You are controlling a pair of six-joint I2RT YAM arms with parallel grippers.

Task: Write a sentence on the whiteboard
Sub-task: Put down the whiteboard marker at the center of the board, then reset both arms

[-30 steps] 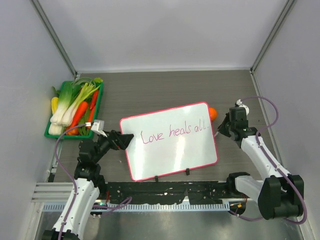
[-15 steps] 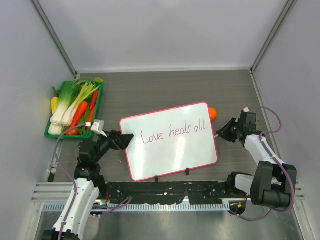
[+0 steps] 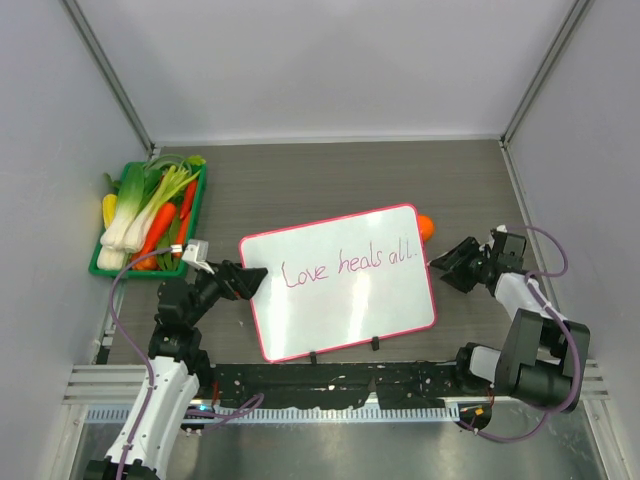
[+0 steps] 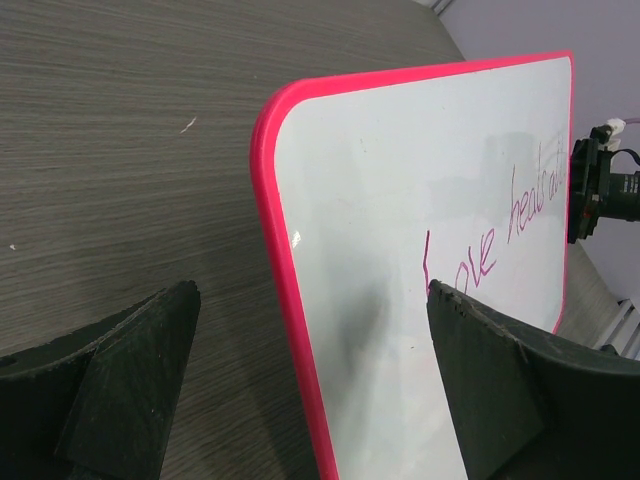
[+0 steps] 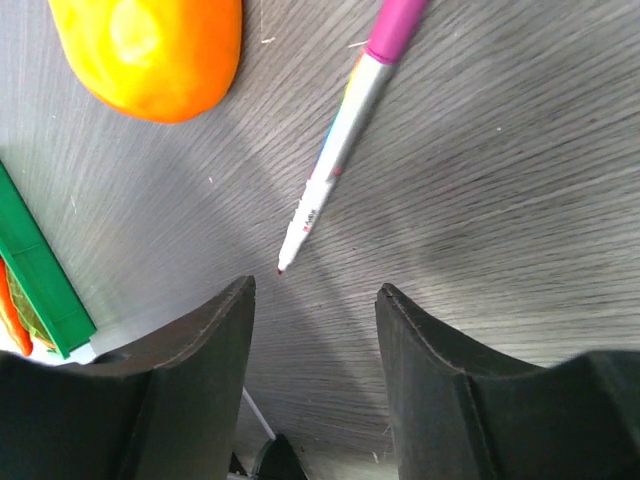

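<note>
The whiteboard [image 3: 345,305] has a pink frame and lies mid-table; it reads "Love heals all." in pink. My left gripper [image 3: 247,280] is open, its jaws straddling the board's left edge. In the left wrist view the pink frame [image 4: 290,300] runs between the two fingers [image 4: 130,390], neither visibly pressing it. My right gripper [image 3: 450,264] is open and empty, low over the table just right of the board. In the right wrist view an uncapped pink marker [image 5: 335,165] lies on the table just beyond my fingertips [image 5: 225,330]. I cannot pick out the marker in the top view.
An orange fruit [image 3: 426,227] lies at the board's far right corner and shows in the right wrist view [image 5: 150,55]. A green crate [image 3: 110,262] of vegetables stands at the left. Grey walls enclose the table on three sides.
My right arm has folded back and lowered, carrying its gripper nearer and down toward the table beside the board. The left arm and the board have not moved.
</note>
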